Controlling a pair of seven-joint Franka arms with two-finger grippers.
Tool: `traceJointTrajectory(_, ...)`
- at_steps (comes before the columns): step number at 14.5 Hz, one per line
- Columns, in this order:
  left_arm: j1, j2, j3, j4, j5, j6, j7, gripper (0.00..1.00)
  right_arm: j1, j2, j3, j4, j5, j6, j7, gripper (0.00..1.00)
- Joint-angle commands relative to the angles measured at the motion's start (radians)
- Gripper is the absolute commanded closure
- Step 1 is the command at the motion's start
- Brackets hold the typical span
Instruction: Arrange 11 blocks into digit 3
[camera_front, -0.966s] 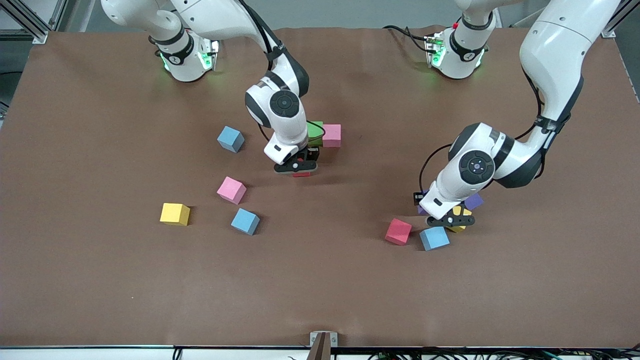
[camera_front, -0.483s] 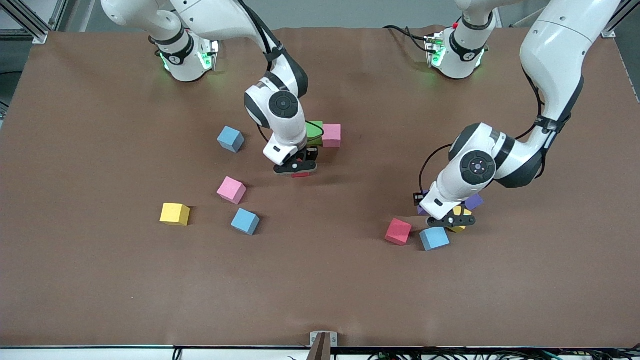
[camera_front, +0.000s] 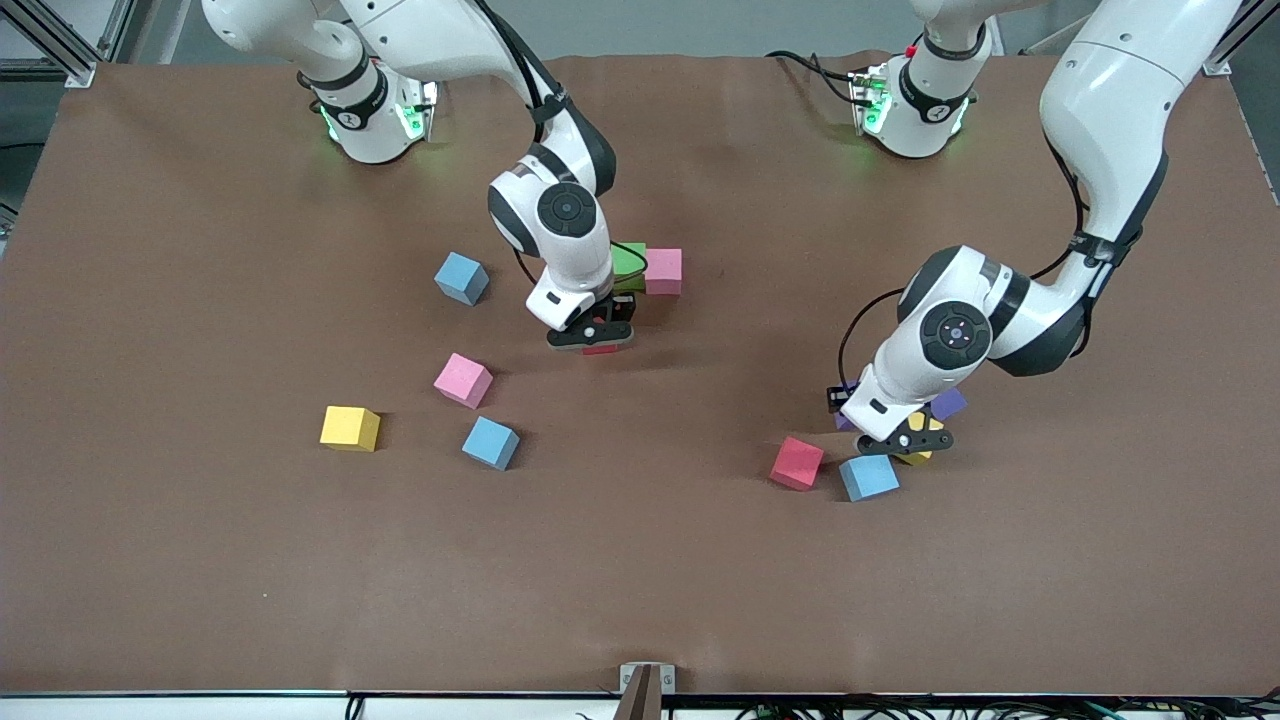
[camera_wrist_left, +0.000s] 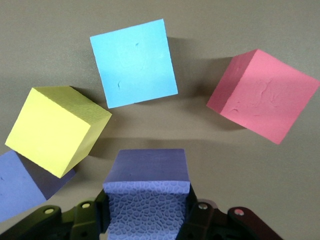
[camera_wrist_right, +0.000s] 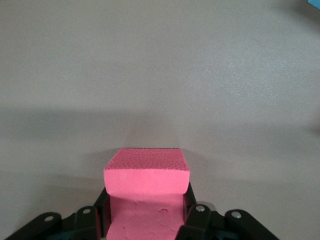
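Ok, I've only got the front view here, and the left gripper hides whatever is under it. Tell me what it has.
Observer: The left wrist view shows the left gripper shut on a purple block.
Operator: Now list what lies around it.
Observer: A yellow block, a light blue block and a loose red block. A second purple block shows beside the yellow one.
Operator: Check the right gripper too.
Observer: The right wrist view shows the right gripper shut on a held red block, seated squarely between its fingers.
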Motion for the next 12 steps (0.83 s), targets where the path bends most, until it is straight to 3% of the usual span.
traceJointTrajectory(1, 0.007, -0.011, -0.009, 0.004, -0.018, -0.020, -0.004, 0.59, -0.004, -0.021, 0.002, -0.032, -0.015, 0.013, -0.007, 1.00)
traceJointTrajectory(10, 0.004, -0.008, -0.009, 0.004, -0.018, -0.020, -0.011, 0.60, 0.004, -0.007, 0.002, -0.027, -0.015, 0.019, -0.007, 0.98)
traceJointTrajectory(11, 0.002, -0.008, -0.009, 0.003, -0.018, -0.020, -0.011, 0.60, 0.004, -0.007, 0.002, -0.026, -0.015, 0.019, -0.007, 0.96)
traceJointTrajectory(12, 0.004, -0.008, -0.009, 0.004, -0.018, -0.020, -0.011, 0.60, 0.001, -0.007, 0.002, -0.024, -0.014, 0.018, -0.001, 0.81)
